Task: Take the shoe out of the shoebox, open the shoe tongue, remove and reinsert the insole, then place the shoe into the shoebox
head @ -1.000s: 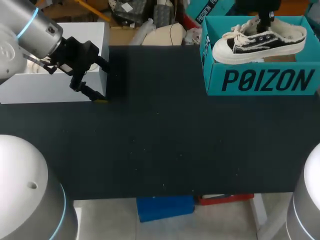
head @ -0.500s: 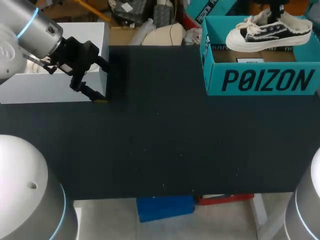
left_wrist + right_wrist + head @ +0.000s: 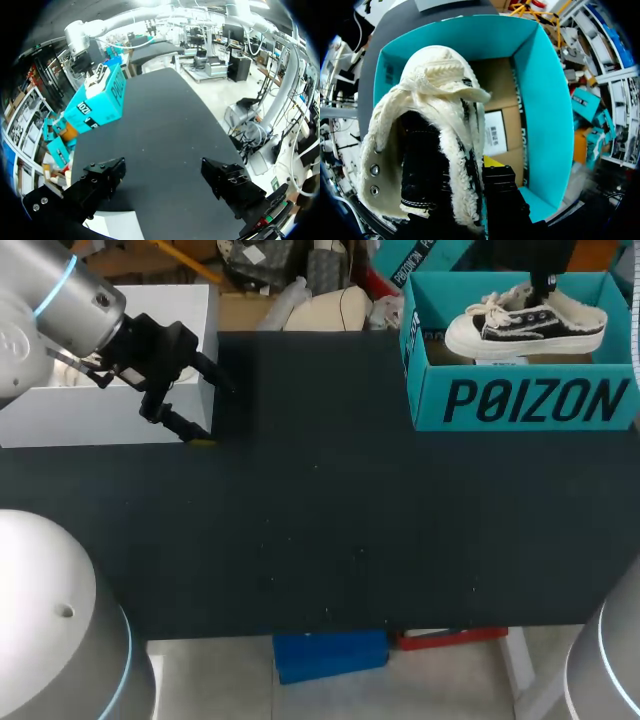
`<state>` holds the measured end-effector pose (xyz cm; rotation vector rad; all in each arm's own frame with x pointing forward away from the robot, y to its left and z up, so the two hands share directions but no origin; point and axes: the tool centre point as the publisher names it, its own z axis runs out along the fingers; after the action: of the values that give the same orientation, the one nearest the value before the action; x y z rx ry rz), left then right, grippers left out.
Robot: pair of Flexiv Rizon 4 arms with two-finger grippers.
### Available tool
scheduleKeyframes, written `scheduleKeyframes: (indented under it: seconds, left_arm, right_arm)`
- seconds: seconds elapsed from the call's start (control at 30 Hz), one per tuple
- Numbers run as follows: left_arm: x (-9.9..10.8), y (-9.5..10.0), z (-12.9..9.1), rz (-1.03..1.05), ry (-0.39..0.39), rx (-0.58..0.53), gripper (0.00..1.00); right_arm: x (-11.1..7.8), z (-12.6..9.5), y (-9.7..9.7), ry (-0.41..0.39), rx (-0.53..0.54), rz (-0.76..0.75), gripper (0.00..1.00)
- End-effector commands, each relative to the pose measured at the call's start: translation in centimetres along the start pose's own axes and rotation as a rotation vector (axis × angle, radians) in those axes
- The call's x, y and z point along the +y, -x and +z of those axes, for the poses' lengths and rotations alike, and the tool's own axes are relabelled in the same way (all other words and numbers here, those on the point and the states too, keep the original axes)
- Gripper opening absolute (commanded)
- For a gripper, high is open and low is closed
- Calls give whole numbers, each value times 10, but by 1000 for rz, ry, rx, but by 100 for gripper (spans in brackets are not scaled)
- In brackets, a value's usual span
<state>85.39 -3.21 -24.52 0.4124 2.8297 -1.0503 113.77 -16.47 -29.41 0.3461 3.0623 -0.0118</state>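
Our right gripper [image 3: 465,170] was clamped on the shoe [image 3: 525,325] by its fleecy collar and had carried it back off the front wall and down. It hung above the shoebox [image 3: 520,400] beneath, so lowering it in and letting go remained. Our left gripper [image 3: 165,185] stayed open and empty, well apart.

Shoe [image 3: 525,325] over shoebox [image 3: 520,400], far right

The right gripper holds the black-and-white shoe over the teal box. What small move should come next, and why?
Probably lower the right gripper slightly: the black-and-white canvas shoe hangs above the open teal cardboard shoebox, its sole seemingly not yet down, and the brown box floor under it is free.
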Motion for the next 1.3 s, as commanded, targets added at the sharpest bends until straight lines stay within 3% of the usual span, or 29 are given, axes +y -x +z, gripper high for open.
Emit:
scheduleKeyframes:
  seconds: [0.03, 0.43, 0.83, 0.87, 0.9, 0.93, 1.1, 1.3]
  left_arm:
    - [0, 0, 0, -1, 5, 2, 100]
    - [0, 0, 0, -1, 5, 2, 100]
    - [0, 0, 0, -1, 5, 2, 100]
    - [0, 0, 0, -1, 5, 2, 100]
    - [0, 0, 0, -1, 5, 2, 100]
    - [0, 0, 0, -1, 5, 2, 100]
    - [0, 0, 0, -1, 5, 2, 100]
    - [0, 0, 0, -1, 5, 2, 100]
  right_arm:
    - [0, 33, -1, 19, -13, 15, 0]
    - [6, 93, -13, 55, 0, 34, 0]
    - [6, 110, -12, 28, 63, -42, 0]
    - [6, 110, -12, 33, 62, -41, 26]
    - [6, 110, -13, 20, 69, -38, 80]
    - [5, 110, -14, 19, 67, -32, 100]
    - [-2, 88, -17, 7, 28, 14, 100]
    - [-4, 27, -27, -11, -60, 43, 100]
